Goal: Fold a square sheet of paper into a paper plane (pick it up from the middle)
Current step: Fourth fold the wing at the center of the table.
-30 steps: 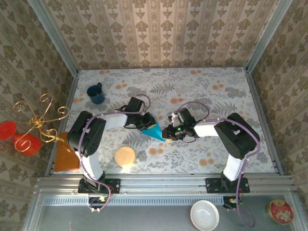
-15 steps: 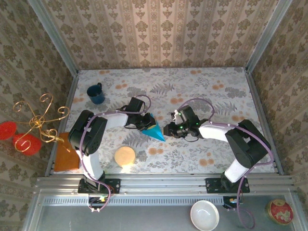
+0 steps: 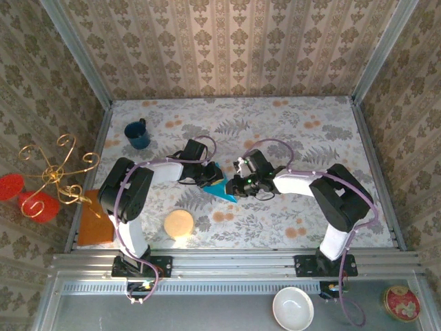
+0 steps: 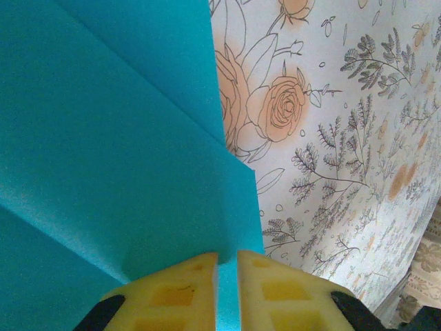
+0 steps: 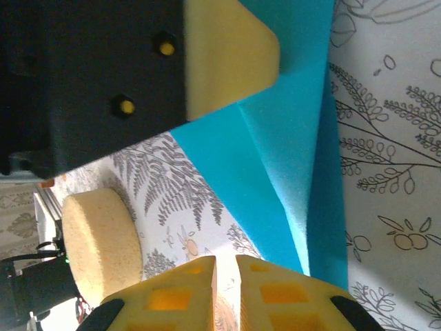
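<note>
The square sheet of paper (image 3: 220,186) is bright turquoise, creased to a pointed shape, and lifted at mid-table. My left gripper (image 3: 209,177) is shut on its upper edge. In the left wrist view the paper (image 4: 103,138) fills the left side, and a strip of it runs between the yellow fingertips of the left gripper (image 4: 227,258). My right gripper (image 3: 235,187) sits at the paper's right tip. In the right wrist view the right gripper (image 5: 226,261) has its jaws nearly together with only table between them. The paper (image 5: 275,152) passes just above its right finger (image 5: 289,289).
A round tan sponge (image 3: 179,223) lies near the front left, also seen in the right wrist view (image 5: 96,234). A dark blue mug (image 3: 138,134) stands at the back left. An orange board (image 3: 93,219) and a gold wire stand (image 3: 55,176) sit at the left edge.
The right gripper has moved left to the paper's tip and its jaws have narrowed. The left gripper keeps its hold in the same place.
</note>
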Robot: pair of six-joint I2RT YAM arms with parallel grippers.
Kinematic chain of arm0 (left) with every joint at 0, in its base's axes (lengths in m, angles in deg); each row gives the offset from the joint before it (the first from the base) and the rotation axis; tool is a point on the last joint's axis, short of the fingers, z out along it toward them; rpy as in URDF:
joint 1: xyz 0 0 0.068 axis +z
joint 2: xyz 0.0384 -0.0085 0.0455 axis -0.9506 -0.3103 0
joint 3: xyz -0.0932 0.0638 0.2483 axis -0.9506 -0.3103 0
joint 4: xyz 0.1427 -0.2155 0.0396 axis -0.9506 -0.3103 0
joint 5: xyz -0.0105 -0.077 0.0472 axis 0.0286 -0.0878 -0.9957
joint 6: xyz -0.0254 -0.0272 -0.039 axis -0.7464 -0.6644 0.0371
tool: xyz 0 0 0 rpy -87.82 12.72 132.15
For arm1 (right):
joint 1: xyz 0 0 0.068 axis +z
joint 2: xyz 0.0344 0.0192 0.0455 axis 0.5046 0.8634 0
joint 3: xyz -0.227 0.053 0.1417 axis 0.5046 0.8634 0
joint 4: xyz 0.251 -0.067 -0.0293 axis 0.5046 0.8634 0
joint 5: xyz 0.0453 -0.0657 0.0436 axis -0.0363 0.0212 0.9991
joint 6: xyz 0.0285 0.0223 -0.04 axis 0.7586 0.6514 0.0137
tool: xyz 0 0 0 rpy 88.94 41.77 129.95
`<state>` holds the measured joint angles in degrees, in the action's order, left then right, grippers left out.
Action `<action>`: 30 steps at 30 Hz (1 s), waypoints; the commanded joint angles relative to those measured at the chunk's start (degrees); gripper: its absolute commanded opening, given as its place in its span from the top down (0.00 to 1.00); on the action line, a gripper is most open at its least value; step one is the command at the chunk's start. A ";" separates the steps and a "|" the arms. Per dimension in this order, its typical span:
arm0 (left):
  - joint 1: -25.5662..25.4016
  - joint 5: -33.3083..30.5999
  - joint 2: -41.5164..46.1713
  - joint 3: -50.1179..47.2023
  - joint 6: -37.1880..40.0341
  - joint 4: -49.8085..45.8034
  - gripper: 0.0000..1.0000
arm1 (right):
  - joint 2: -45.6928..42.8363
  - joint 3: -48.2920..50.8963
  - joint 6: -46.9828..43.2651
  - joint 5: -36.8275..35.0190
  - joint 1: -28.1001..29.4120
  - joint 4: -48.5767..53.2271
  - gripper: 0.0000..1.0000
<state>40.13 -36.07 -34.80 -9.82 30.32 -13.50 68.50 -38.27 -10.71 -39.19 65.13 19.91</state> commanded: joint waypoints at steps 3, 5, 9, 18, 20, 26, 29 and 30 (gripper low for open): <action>0.41 0.63 -0.76 0.99 1.23 -1.27 0.84 | 1.67 -0.94 -1.32 -0.36 0.33 2.95 0.84; 0.41 0.57 -0.85 1.03 1.16 -1.28 0.84 | 1.84 -0.78 -1.38 -0.93 0.33 3.44 0.84; 0.52 0.52 -1.12 1.21 1.19 -1.37 0.84 | 2.04 -0.56 -1.65 -2.01 0.33 4.32 0.84; 0.50 0.58 -1.29 1.60 1.58 -1.77 0.84 | 2.66 -0.30 -1.73 -3.00 0.33 5.05 0.84; 0.50 0.53 -1.38 1.66 1.63 -1.88 0.84 | 2.74 -0.23 -1.81 -3.09 0.33 5.20 0.84; 0.50 0.56 -1.64 1.94 1.89 -1.90 0.84 | 3.40 -0.04 -1.91 -3.01 0.33 5.42 0.84; 0.50 0.70 -1.82 2.13 2.15 -1.90 0.84 | 3.62 -0.02 -1.84 -3.09 0.33 5.73 0.84; 0.50 0.70 -1.91 2.17 2.22 -1.91 0.84 | 3.72 0.02 -1.84 -3.16 0.33 5.79 0.84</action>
<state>40.13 -35.86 -35.98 -8.94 30.84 -14.35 70.90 -38.27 -11.52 -40.99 65.13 23.10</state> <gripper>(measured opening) 0.157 0.157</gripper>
